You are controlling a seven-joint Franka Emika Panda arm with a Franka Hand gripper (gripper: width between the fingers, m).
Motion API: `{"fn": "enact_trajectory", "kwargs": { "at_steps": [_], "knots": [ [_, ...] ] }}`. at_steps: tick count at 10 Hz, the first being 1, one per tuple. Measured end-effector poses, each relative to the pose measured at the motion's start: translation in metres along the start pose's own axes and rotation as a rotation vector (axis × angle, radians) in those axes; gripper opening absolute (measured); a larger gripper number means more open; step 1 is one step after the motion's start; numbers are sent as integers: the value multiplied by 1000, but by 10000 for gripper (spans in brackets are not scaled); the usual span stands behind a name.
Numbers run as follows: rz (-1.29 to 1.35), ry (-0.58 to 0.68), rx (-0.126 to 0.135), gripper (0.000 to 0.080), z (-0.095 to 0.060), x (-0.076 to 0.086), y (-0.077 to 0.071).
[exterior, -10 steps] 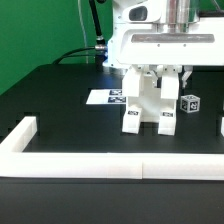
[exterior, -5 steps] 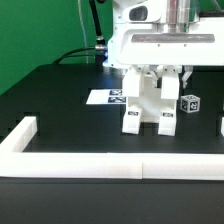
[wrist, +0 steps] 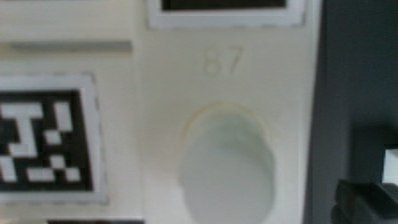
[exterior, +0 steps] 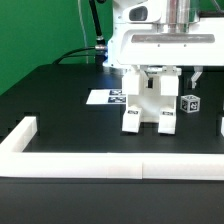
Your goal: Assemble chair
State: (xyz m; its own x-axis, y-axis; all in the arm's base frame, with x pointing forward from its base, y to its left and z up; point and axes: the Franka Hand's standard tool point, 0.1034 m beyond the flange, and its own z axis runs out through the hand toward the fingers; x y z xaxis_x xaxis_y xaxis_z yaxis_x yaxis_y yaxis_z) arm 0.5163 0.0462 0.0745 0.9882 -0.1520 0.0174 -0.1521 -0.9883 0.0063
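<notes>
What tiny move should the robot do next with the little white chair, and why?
Probably lift the end effector straight up. Its jaws look spread wide on either side of a small part at the right corner of the chair, which lies tipped over on the table, so rising straight should avoid knocking it.

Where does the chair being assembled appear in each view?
Exterior view: the chair lies at centre, behind the white border wall.
Wrist view: the chair fills the picture, seen close up.
Shared landmark: a black-and-white tag on the chair.
</notes>
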Motion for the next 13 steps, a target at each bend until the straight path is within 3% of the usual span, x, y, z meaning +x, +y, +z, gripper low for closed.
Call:
{"fn": "enact_trajectory", "kwargs": {
  "at_steps": [6, 9, 13],
  "knots": [
    [0, -7, 2, 649, -4, 0, 0],
    [7, 0, 21, 649, -25, 2, -5],
    [50, 5, 51, 649, -56, -6, -30]
  ]
}}
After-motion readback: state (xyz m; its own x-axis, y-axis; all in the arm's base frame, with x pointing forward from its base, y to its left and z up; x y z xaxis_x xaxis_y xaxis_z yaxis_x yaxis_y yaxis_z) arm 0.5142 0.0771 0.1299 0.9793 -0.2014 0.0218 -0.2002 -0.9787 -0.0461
